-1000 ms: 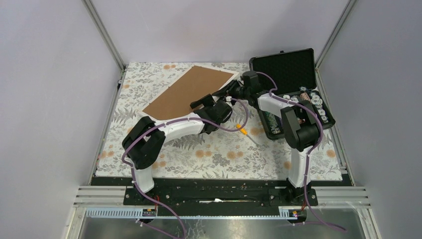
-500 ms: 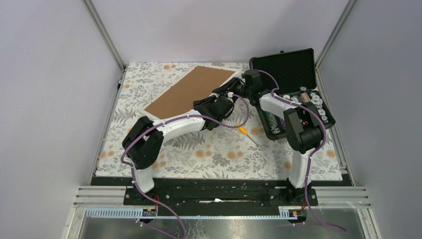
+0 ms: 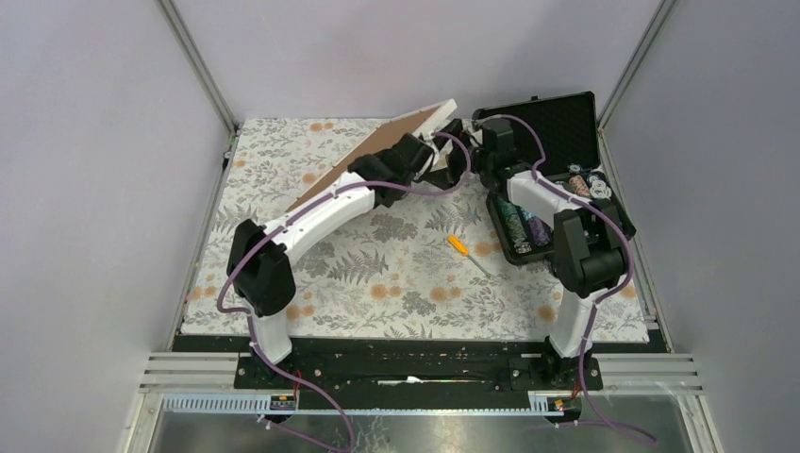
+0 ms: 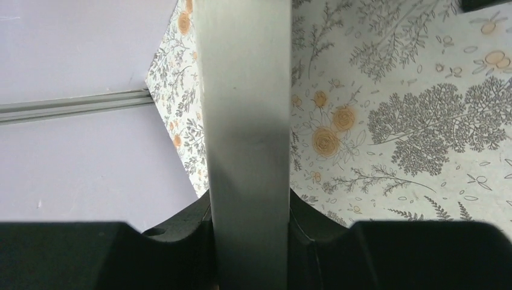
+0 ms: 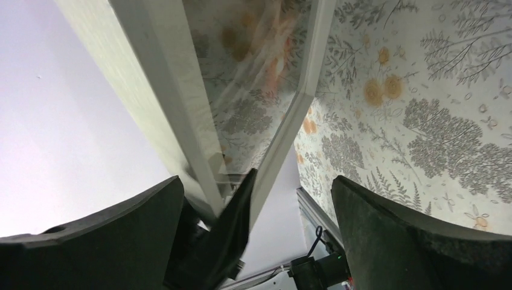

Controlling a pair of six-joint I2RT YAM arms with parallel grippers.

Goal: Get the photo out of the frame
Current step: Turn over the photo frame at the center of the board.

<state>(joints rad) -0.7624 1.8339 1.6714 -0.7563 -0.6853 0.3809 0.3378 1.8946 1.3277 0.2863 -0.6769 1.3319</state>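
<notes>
One frame (image 3: 408, 129) now tilted up (brown back showing), left gripper (image 4: 249, 241) clamping its edge, right gripper (image 5: 256, 241) wide.

On the frame (image 3: 401, 127) the back is brown fibreboard, flat and matt, with a smooth white edge, while the front pane (image 5: 253, 72) is glossy and mirrors the flowers. The cloth (image 3: 406, 274) on the table is matt printed fabric. The case (image 3: 557, 127) is lined with dull black foam. The screwdriver (image 3: 459, 246) has an orange plastic handle and a bare metal shaft.
</notes>
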